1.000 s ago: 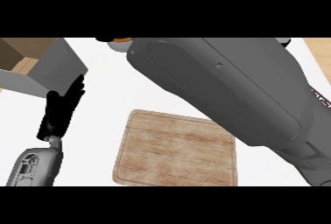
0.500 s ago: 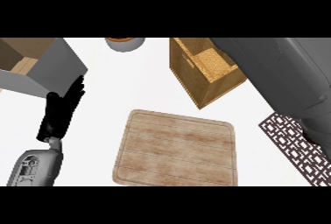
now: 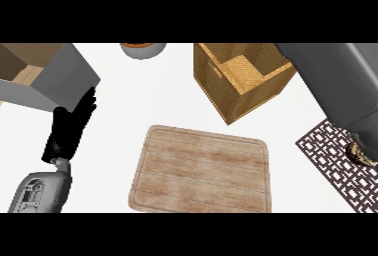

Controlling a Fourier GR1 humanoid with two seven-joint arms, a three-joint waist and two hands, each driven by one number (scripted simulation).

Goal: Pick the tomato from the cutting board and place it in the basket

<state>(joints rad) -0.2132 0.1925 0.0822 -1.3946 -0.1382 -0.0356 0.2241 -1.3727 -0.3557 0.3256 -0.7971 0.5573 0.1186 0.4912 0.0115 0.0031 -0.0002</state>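
Observation:
The wooden cutting board [image 3: 199, 170] lies in the middle of the counter with nothing on it. No tomato shows anywhere. The woven basket [image 3: 240, 80] stands behind the board to the right, and what I see of its inside holds nothing. My left hand [image 3: 70, 127] rests open at the left, fingers straight and pointing away, apart from the board. My right forearm [image 3: 336, 80] crosses the upper right corner beside the basket. The right hand [image 3: 362, 153] is out of view, so its hold is hidden.
A dark brown patterned mat [image 3: 328, 150] lies on the counter right of the board. A grey open box [image 3: 44, 75] with a wooden inside stands at the back left. A grey round pot [image 3: 142, 49] sits at the back edge.
My right forearm has swung from over the middle to the right, uncovering the basket and the patterned mat. The left hand and the board have not moved.

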